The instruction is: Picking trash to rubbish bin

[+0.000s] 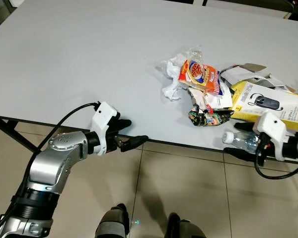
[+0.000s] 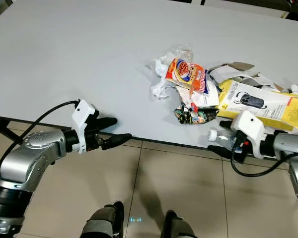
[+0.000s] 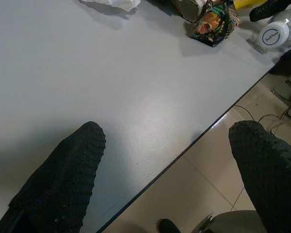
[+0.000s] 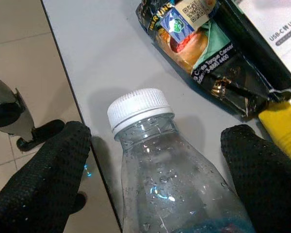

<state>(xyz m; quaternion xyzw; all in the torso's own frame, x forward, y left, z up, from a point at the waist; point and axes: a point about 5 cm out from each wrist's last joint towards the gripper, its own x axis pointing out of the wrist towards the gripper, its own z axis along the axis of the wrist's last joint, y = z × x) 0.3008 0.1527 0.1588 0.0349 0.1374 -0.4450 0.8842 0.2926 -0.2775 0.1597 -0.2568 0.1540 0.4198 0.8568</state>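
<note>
- The right gripper [image 4: 153, 145] has its two black fingers spread apart on either side of a clear plastic bottle with a white cap [image 4: 160, 165], not clamped on it.
- The bottle lies at the near edge of the pale grey table [image 1: 89, 64], just beside a crumpled dark snack wrapper [image 1: 207, 118] and a yellow cardboard box [image 1: 268, 105].
- The left gripper [image 1: 128, 133] hovers at the table edge, fingers parted and empty, well apart from the trash.

A pale grey table [image 1: 79, 64] stands on a tiled floor [image 1: 188, 188]. Near its front edge lie a clear plastic bottle [image 4: 174, 189], a dark snack wrapper [image 1: 206, 118], a yellow box [image 1: 268, 104], an orange packet [image 1: 201, 74] and crumpled white plastic [image 1: 171, 89].
</note>
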